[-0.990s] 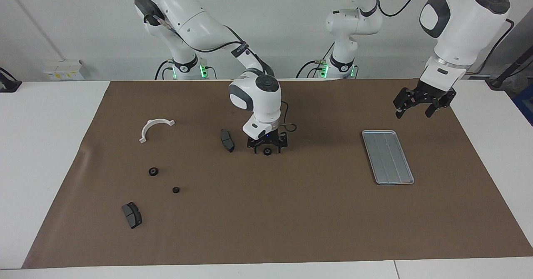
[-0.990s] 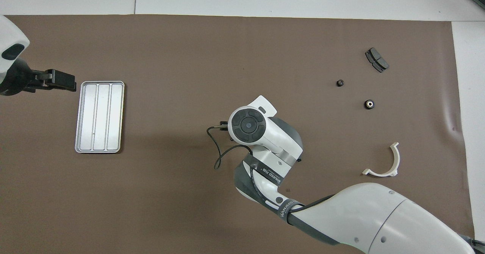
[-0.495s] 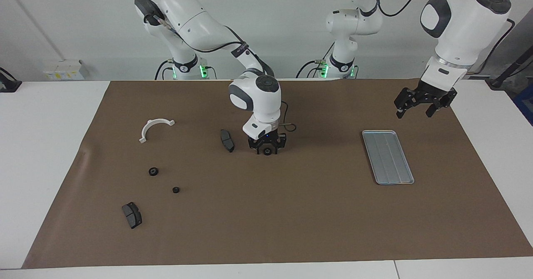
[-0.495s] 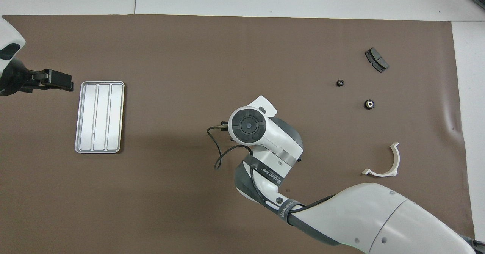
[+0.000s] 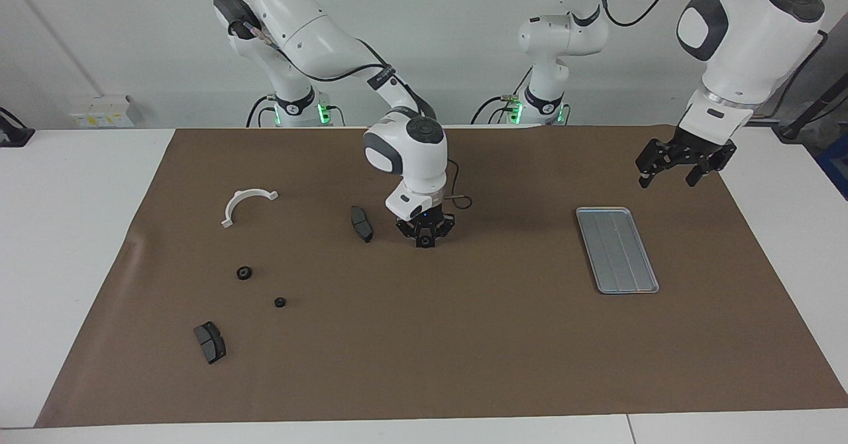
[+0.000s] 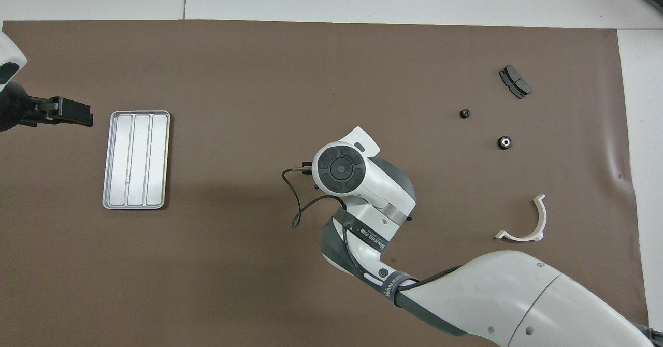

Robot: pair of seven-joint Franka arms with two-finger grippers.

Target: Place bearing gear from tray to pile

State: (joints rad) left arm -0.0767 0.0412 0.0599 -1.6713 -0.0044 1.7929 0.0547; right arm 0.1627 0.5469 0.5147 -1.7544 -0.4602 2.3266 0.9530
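Note:
The light grey tray (image 5: pixel 617 250) (image 6: pixel 136 159) lies bare toward the left arm's end of the mat. In the middle of the mat, my right gripper (image 5: pixel 423 237) points down, its fingertips drawn in on a small black bearing gear (image 5: pixel 423 242) at mat level, beside a dark brake pad (image 5: pixel 361 223). The overhead view hides that gripper and gear under the right arm's wrist. The pile's white half-ring bracket (image 5: pixel 246 204) (image 6: pixel 528 222) and a second brake pad (image 5: pixel 210 342) (image 6: pixel 515 82) lie toward the right arm's end. My left gripper (image 5: pixel 669 175) (image 6: pixel 77 115) hangs open and empty in the air beside the tray.
Two more small black gears (image 5: pixel 244 273) (image 5: pixel 279 302) sit on the brown mat (image 5: pixel 464 351) between the bracket and the second brake pad. A black cable (image 6: pixel 296 207) loops from the right wrist. White table borders the mat all round.
The right gripper's fingers have closed in around the bearing gear, which lay between them while open. The left gripper has drifted a little away from the tray toward its own end of the table.

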